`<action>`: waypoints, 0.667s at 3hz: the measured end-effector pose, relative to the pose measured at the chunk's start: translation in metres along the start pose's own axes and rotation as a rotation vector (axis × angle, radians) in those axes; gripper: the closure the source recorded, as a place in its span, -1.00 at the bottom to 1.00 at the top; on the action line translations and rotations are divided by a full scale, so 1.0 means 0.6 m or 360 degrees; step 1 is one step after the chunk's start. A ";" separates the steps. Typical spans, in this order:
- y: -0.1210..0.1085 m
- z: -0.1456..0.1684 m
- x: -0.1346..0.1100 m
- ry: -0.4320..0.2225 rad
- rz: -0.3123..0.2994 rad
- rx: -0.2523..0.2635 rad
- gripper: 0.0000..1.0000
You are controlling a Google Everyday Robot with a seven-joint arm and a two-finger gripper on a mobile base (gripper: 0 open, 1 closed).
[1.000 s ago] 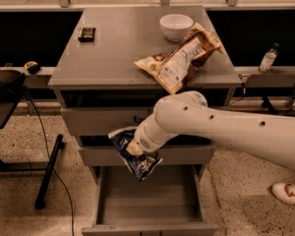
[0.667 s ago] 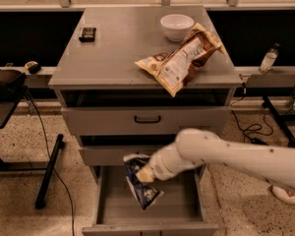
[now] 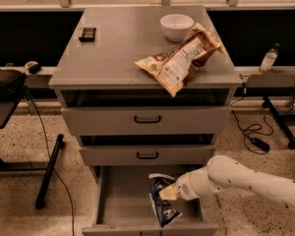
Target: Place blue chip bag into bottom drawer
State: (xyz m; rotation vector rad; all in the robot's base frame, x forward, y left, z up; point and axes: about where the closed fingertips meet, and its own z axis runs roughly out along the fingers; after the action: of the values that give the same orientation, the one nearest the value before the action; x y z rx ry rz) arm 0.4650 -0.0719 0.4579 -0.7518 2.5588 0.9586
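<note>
Gripper (image 3: 168, 193) pinching the blue chip bag (image 3: 160, 208) over the open bottom drawer (image 3: 120, 195).

Far left of the gripper, slightly higher: black stand leg (image 3: 49, 171) on the floor. High up-left: small black object (image 3: 87, 33) on the cabinet top (image 3: 123, 48). Just left of the gripper and below it: bare grey inside of the pulled-out bottom drawer. The bag is right at the gripper, clamped near its upper right edge, with most of it hanging down-left of the gripper and its lower end inside the drawer near the front wall; can't tell if it touches the drawer floor. Straight above the gripper: middle drawer (image 3: 147, 155), then top drawer (image 3: 147, 119), both with black handles. Higher still: white bowl (image 3: 177, 26) and tan chip bag (image 3: 179, 58) on the top, the tan bag overhanging the front edge. Right of the gripper: white arm (image 3: 246, 178) running off to the right edge. Far up-right: small bottle (image 3: 269, 59).
</note>
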 end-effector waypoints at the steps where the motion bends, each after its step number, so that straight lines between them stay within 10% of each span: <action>1: -0.002 -0.001 0.000 0.0002 -0.0019 0.0004 1.00; 2: -0.035 0.026 0.007 -0.0064 0.0070 -0.0024 1.00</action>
State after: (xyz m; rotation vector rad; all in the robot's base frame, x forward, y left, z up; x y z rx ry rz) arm 0.4753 -0.0764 0.4341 -0.6764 2.5460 0.9977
